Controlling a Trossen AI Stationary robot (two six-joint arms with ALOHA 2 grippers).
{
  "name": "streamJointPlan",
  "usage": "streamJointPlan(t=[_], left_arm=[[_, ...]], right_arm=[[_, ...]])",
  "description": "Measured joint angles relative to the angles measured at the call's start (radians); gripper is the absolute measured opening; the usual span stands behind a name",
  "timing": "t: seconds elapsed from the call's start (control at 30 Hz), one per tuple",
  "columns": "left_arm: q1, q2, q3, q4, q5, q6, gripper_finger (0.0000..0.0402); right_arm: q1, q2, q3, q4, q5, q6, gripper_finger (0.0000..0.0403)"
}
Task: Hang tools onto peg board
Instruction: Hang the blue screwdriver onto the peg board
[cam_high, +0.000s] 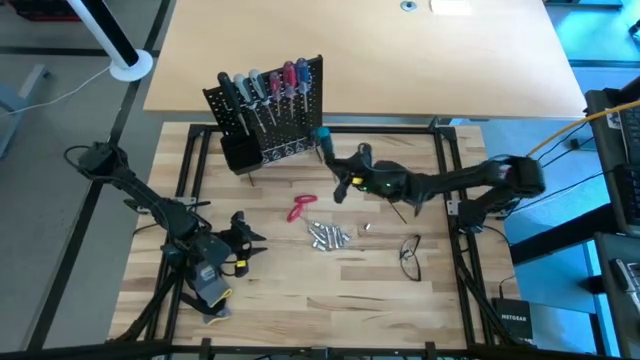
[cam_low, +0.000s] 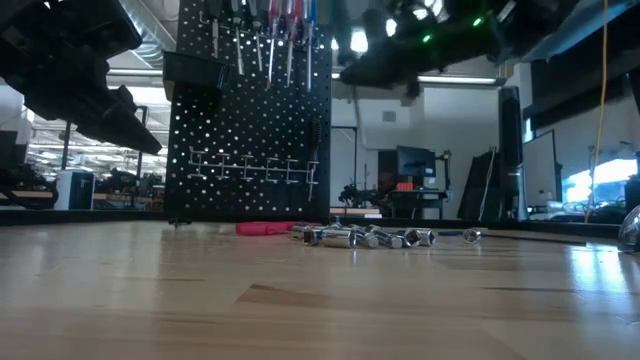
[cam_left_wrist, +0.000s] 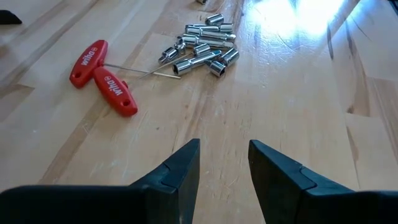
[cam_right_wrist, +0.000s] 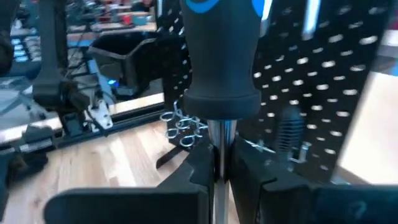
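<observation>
The black peg board (cam_high: 270, 110) stands upright at the table's far side. Several screwdrivers (cam_high: 265, 85) hang along its top, and a black bin (cam_high: 238, 155) sits at its lower left corner. My right gripper (cam_high: 342, 172) hovers just right of the board, shut on a screwdriver with a black-and-blue handle (cam_high: 322, 135). A red T-handled tool pair (cam_high: 302, 208) and a heap of silver sockets (cam_high: 328, 235) lie flat mid-table. My left gripper (cam_left_wrist: 224, 165) is open near the front left, above bare wood, with nothing between its fingers. My right gripper pinches the screwdriver's bare metal shaft (cam_right_wrist: 217, 134) between its two fingers, just below the handle's collar. The fingers reach in level from the table's right side and lie across the shaft. The screwdriver is lifted clear, roughly upright, with its handle (cam_right_wrist: 221, 50) above the fingers.
A dark wire-framed object (cam_high: 410, 255) lies right of the sockets. A row of bare hooks (cam_low: 255, 165) runs across the board's lower part. Black frame rails (cam_high: 440, 135) border the wooden tabletop, and open wood lies along the near edge.
</observation>
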Motion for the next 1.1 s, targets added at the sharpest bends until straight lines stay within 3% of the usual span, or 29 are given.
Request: streamJointPlan(t=[0.2,0.37,0.7,1.1], left_arm=[[0.004,0.000,0.000,0.034,-0.009,0.016,0.0127],[0.031,-0.008,0.034,0.131,-0.012,0.148,0.0127],[0.113,-0.014,0.158,0.369,-0.012,0.454,0.0127],[0.230,0.054,0.167,0.419,-0.012,0.451,0.0127]], right_arm=[[-0.039,0.128,0.045,0.170,-0.149,0.000,0.0035],[-0.020,0.159,0.047,0.264,-0.263,-0.012,0.0036],[0.096,0.158,0.047,0.294,-0.284,-0.115,0.0037],[0.192,0.176,0.147,0.363,-0.346,-0.171,0.0037]])
